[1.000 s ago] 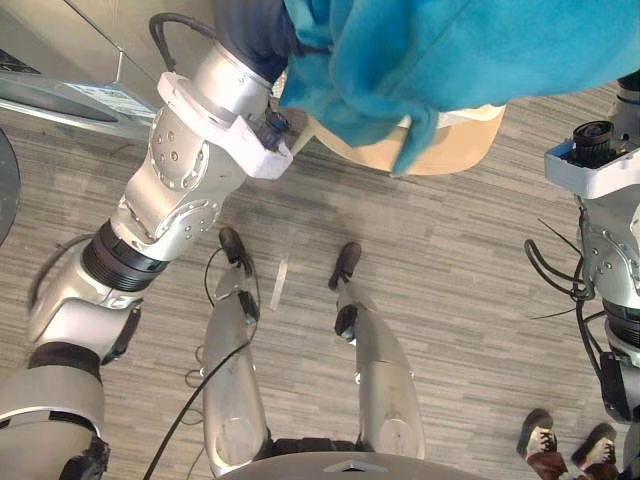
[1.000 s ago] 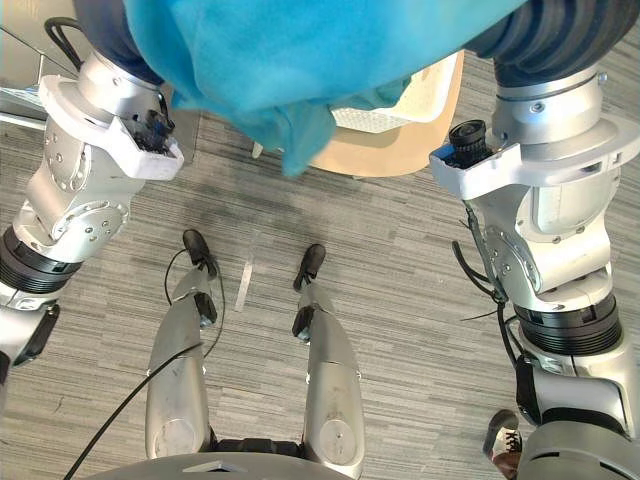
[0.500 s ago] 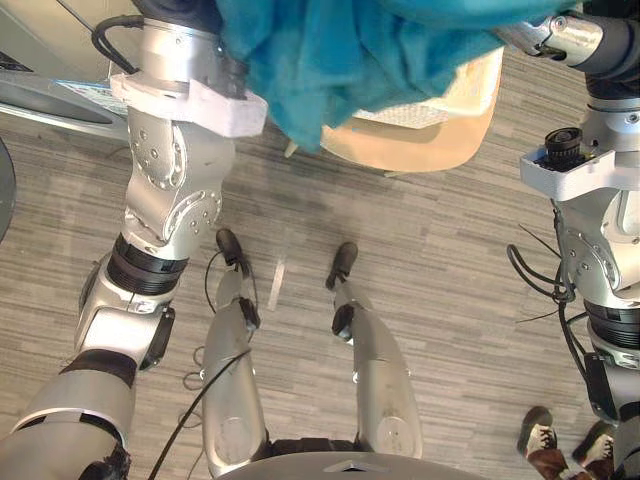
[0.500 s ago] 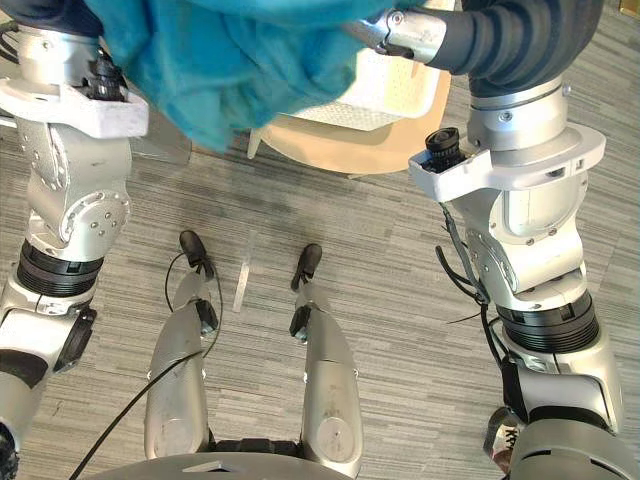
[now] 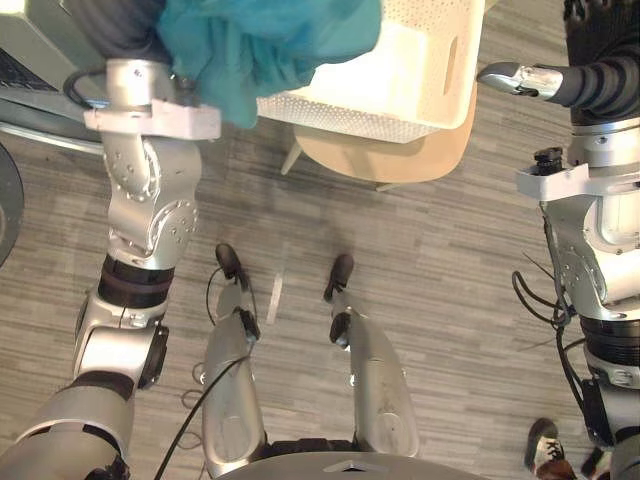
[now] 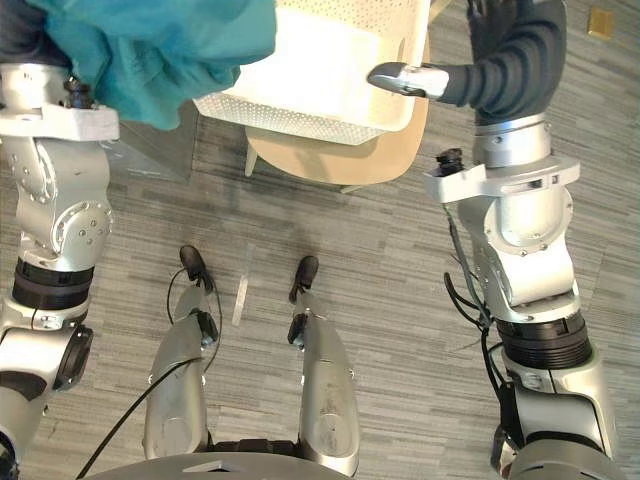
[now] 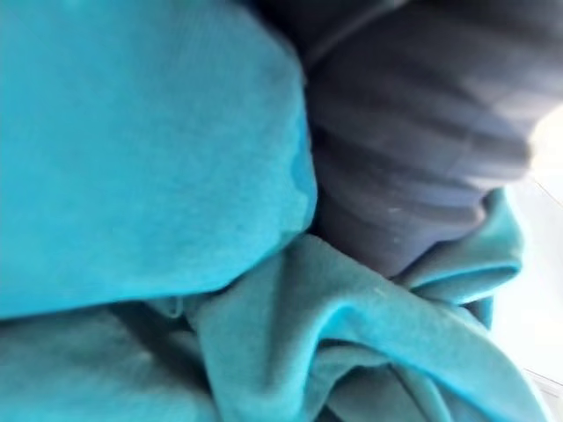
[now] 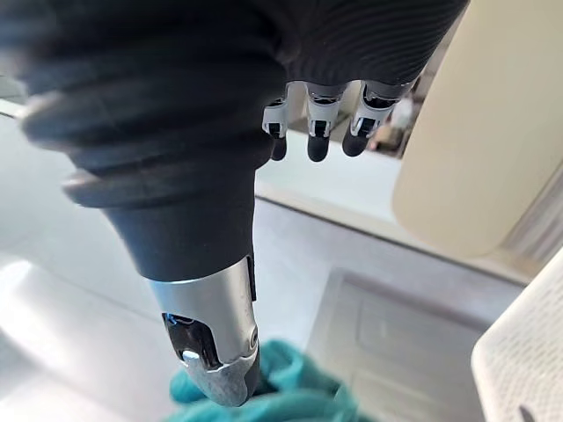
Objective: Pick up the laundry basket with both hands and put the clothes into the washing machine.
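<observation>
We look down on a grey wood-grain floor (image 5: pixel 450 260), where a white laundry basket (image 5: pixel 400 70) appears to rest on a tan chair seat (image 5: pixel 400 160). A bundle of teal clothes (image 5: pixel 260 40) hangs above and beside the basket at the left arm. It wraps over the left robot hand (image 7: pixel 413 141), which is closed on the clothes, while the right robot hand (image 6: pixel 405 78) is spread and empty near the basket's right side. We judge the clothes are out of the basket but not yet in the washing machine.

Teal cloth (image 5: pixel 260 40) swathes the left hand (image 7: pixel 409 141); the right hand (image 6: pixel 410 80) hangs clear beside the basket (image 5: pixel 400 70).
</observation>
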`<state>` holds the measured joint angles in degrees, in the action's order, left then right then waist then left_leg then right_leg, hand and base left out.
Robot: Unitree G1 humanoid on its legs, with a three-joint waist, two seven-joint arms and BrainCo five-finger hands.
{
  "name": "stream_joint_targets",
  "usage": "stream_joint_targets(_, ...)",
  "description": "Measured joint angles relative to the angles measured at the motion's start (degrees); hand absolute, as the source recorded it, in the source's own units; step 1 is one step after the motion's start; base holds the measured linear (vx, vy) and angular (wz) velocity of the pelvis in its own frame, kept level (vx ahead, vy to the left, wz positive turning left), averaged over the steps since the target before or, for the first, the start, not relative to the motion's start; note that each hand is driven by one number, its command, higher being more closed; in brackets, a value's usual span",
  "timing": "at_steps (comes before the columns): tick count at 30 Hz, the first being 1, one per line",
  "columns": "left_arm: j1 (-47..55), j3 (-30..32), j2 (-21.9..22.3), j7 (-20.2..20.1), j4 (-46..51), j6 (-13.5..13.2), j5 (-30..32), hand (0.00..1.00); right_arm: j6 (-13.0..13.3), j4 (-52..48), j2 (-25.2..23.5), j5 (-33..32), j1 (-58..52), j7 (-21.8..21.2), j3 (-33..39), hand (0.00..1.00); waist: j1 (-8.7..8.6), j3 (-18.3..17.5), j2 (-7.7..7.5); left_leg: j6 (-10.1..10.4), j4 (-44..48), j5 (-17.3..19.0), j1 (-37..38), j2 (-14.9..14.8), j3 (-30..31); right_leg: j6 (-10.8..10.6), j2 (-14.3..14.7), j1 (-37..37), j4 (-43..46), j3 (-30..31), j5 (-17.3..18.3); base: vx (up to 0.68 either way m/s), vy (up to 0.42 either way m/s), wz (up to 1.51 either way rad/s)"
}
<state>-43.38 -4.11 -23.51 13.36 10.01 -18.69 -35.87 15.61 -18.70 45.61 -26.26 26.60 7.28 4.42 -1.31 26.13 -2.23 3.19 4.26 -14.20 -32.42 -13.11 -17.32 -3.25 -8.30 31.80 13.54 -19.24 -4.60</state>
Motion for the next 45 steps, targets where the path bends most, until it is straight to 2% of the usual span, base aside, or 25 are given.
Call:
stream_joint_targets(3,8.46,2.65,2.91,-1.42,0.16,0.12,-0.21,1.00,-1.16,3.42,-3.82,2.12,-7.04,-1.26,2.78,0.00,-0.28,-2.19,-1.69,0.33,0.48,1.24,2.37,0.76,-0.18,-0.23,-1.24,-0.53,3.51,1.06,2.53,0.02,-0.061,0.02)
stream_joint_targets(5,15.64,4.54,7.45,-2.54,0.54,0.57,-1.77,1.00,-2.52,4.26,-8.15,4.23,-12.79,-2.57,3.39,0.00,-0.52,-3.28,-2.53,0.47,1.00,2.17,5.21,1.06,-0.21,-0.21,-1.80,-2.70,5.17,1.36,4.08,0.04,-0.072,0.05)
stream_joint_targets(10,27.99,6.64,13.66,-3.90,3.00,2.43,-3.46,1.00,-4.87,4.61,-18.45,6.55,-24.07,-5.47,5.80,0.00,-0.68,-7.32,-2.56,1.55,2.49,4.70,9.97,1.44,0.00,-0.46,-3.08,-6.50,8.71,1.35,8.11,0.08,-0.063,0.07)
stream_joint_targets(12,34.13,7.42,16.31,-5.48,5.86,2.50,-3.74,1.00,-6.21,6.67,-22.94,9.84,-29.34,-6.14,9.67,0.00,-0.61,-9.21,-2.51,2.15,3.67,6.21,12.95,1.59,0.57,-0.68,-3.77,-9.45,11.08,1.17,10.77,0.10,-0.086,0.15)
stream_joint_targets(15,38.39,8.69,19.26,-6.76,7.83,2.74,-3.83,1.00,-7.28,11.71,-25.66,13.41,-33.12,-5.84,17.73,0.00,-1.09,-10.96,-1.71,2.69,3.49,5.84,14.16,1.86,4.15,-0.38,-4.32,-12.68,12.74,-2.00,13.13,0.05,-0.117,0.56)
stream_joint_targets(18,41.17,9.13,20.87,-7.51,8.20,3.42,-3.81,1.00,-9.20,20.65,-25.96,17.66,-33.73,-3.26,27.66,0.00,-1.44,-12.23,-0.80,3.10,0.68,3.48,12.94,2.21,9.25,0.65,-4.81,-13.79,15.11,-7.27,16.04,-0.03,-0.139,0.86)
stream_joint_targets(20,43.61,9.35,21.93,-7.49,8.37,4.23,-3.83,1.00,-10.04,25.53,-26.20,19.72,-34.23,-0.75,32.40,0.00,-1.15,-12.83,-0.55,-0.24,-0.26,6.94,11.99,1.44,7.16,1.25,-4.82,-14.26,14.85,-10.25,16.31,-0.06,-0.142,0.83)
stream_joint_targets(21,44.81,9.51,22.10,-7.62,8.40,4.88,-3.86,1.00,-11.66,27.30,-27.14,22.72,-34.30,0.55,36.98,0.00,-1.06,-12.91,-0.68,-4.31,3.18,10.83,10.19,-0.10,1.90,2.49,-6.21,-15.20,12.82,-12.70,15.45,-0.06,-0.066,0.85)
stream_joint_targets(23,46.23,9.22,22.75,-7.81,8.29,5.45,-3.97,1.00,-13.47,30.53,-27.78,27.34,-34.36,2.82,42.51,0.00,-1.37,-13.08,-0.68,-6.34,16.07,14.21,8.06,-3.48,-5.60,3.39,-7.51,-16.68,11.46,-15.87,13.73,-0.04,-0.028,0.75)
stream_joint_targets(24,47.30,8.42,22.80,-8.53,7.75,6.10,-4.42,1.00,-14.77,33.41,-28.53,30.29,-34.72,4.43,45.82,0.00,-2.26,-13.48,-0.36,-7.10,24.75,17.97,9.18,-6.40,-9.92,2.98,-7.61,-18.61,10.04,-17.80,12.61,-0.01,0.033,0.63)
stream_joint_targets(25,47.84,7.12,22.86,-9.30,5.85,6.96,-4.58,1.00,-15.62,36.97,-29.88,31.62,-36.31,6.06,49.48,0.00,-2.61,-14.99,0.04,-7.21,29.93,21.63,11.14,-9.07,-12.99,2.62,-7.64,-20.19,8.42,-19.74,11.49,0.00,0.070,0.65)
stream_joint_targets(26,48.09,6.26,22.91,-9.67,4.76,7.26,-4.59,1.00,-16.05,39.11,-30.51,32.05,-37.30,6.69,50.92,0.00,-2.83,-15.95,0.21,-7.13,31.39,22.95,12.47,-10.12,-14.14,2.38,-7.69,-20.77,7.49,-20.61,10.90,0.03,0.104,0.68)
stream_joint_targets(28,48.57,4.29,23.31,-10.40,2.19,8.47,-4.58,1.00,-16.08,47.24,-32.06,31.00,-39.83,7.93,53.30,0.00,-3.90,-17.52,1.10,-2.97,31.19,24.73,16.89,-11.77,-15.50,0.74,-7.89,-22.80,4.79,-22.97,8.78,0.06,0.221,0.71)
stream_joint_targets(29,48.20,2.84,24.32,-10.85,-0.08,9.16,-4.57,1.00,-16.20,53.78,-33.35,28.70,-41.64,7.95,54.51,0.00,-4.41,-18.58,2.78,4.58,24.61,26.52,19.18,-10.89,-15.46,-0.99,-8.24,-23.41,2.92,-25.19,6.49,0.05,0.433,0.81)
stream_joint_targets(31,46.82,2.18,23.91,-11.16,-3.44,9.49,-4.60,1.00,-16.47,60.45,-36.99,26.66,-41.53,7.67,54.34,0.00,-4.39,-19.04,2.51,3.50,23.99,27.52,17.71,-6.88,-13.87,-2.31,-10.73,-23.67,1.61,-25.61,3.58,0.00,0.427,0.82)
stream_joint_targets(33,46.44,0.08,22.66,-11.17,-6.68,9.61,-4.97,1.00,-16.64,70.17,-42.08,23.06,-41.37,5.33,50.36,0.00,-3.81,-19.43,2.02,-0.46,26.00,29.85,14.33,-1.76,-10.73,-2.78,-13.96,-23.84,0.12,-23.48,1.90,-0.02,0.429,0.98)
stream_joint_targets(34,46.38,-0.61,22.35,-11.16,-7.38,9.62,-5.37,1.00,-16.66,71.66,-43.26,22.25,-41.12,4.91,49.01,0.00,-3.70,-19.28,2.14,-1.23,26.37,30.29,13.70,-0.50,-9.93,-2.86,-15.22,-23.71,0.89,-22.75,0.63,0.00,0.430,1.13)
stream_joint_targets(35,46.35,-2.55,22.36,-11.13,-9.34,9.66,-5.74,1.00,-16.67,72.06,-45.92,19.71,-41.16,3.35,46.41,0.00,-3.71,-18.58,3.16,-2.60,26.49,30.94,13.70,2.43,-7.41,-0.48,-18.03,-23.32,5.64,-18.66,-1.65,0.01,0.426,1.07)
stream_joint_targets(36,46.62,-4.56,22.50,-11.12,-10.38,9.75,-5.82,1.00,-16.65,71.70,-47.39,18.34,-41.66,2.53,43.09,0.00,-3.60,-18.13,4.13,-3.54,26.10,31.37,14.91,3.57,-5.74,3.60,-18.70,-21.22,11.15,-11.40,-2.07,0.03,0.437,1.22)
stream_joint_targets(37,47.49,-6.83,22.44,-11.13,-10.52,9.71,-6.19,1.00,-16.49,70.73,-49.66,16.38,-42.28,1.09,37.37,0.00,-3.51,-17.68,4.98,-3.81,24.73,31.46,16.87,4.86,-3.57,2.40,-15.48,-17.93,19.63,1.00,3.63,0.04,0.312,0.92)
stream_joint_targets(38,47.58,-7.99,22.52,-11.13,-10.54,9.67,-6.43,1.00,-16.37,70.71,-49.74,15.00,-42.36,0.34,34.49,0.00,-3.72,-17.59,4.92,-4.25,23.63,31.25,17.75,5.88,-2.25,0.98,-12.98,-16.64,23.62,5.87,7.47,0.07,0.217,1.03)
stream_joint_targets(39,47.34,-10.66,22.63,-11.26,-10.49,9.59,-6.81,1.00,-15.86,68.34,-49.80,14.41,-43.28,-0.17,30.42,0.00,-3.94,-17.67,4.05,-4.34,21.23,31.43,19.60,7.78,-1.06,-0.11,-8.56,-14.12,30.10,11.02,13.23,0.08,0.176,0.97)
stream_joint_targets(40,47.34,-12.34,23.02,-11.33,-10.44,9.49,-6.89,1.00,-15.38,66.32,-49.88,14.28,-43.46,-0.57,26.58,0.00,-3.96,-17.66,3.47,-5.04,20.40,32.08,20.81,9.02,-0.68,-0.01,-4.98,-11.73,33.47,11.09,17.11,0.09,0.156,0.83)
stream_joint_targets(42,47.32,-13.49,23.58,-11.25,-10.52,9.52,-7.43,1.00,-14.77,62.82,-49.54,14.31,-43.29,-0.52,22.56,0.00,-3.74,-17.36,2.97,-5.66,19.96,33.22,22.41,10.75,-0.46,0.48,-1.25,-8.85,34.18,6.33,20.93,0.12,0.115,0.30)
stream_joint_targets(45,47.09,-14.10,24.42,-11.23,-11.15,9.87,-7.78,1.00,-14.60,59.67,-49.29,15.04,-43.24,-0.45,19.91,0.00,-4.54,-17.41,2.44,-6.05,16.07,34.03,25.75,13.72,-0.66,2.05,-0.42,-8.20,27.23,-8.80,21.59,0.20,0.118,0.22)
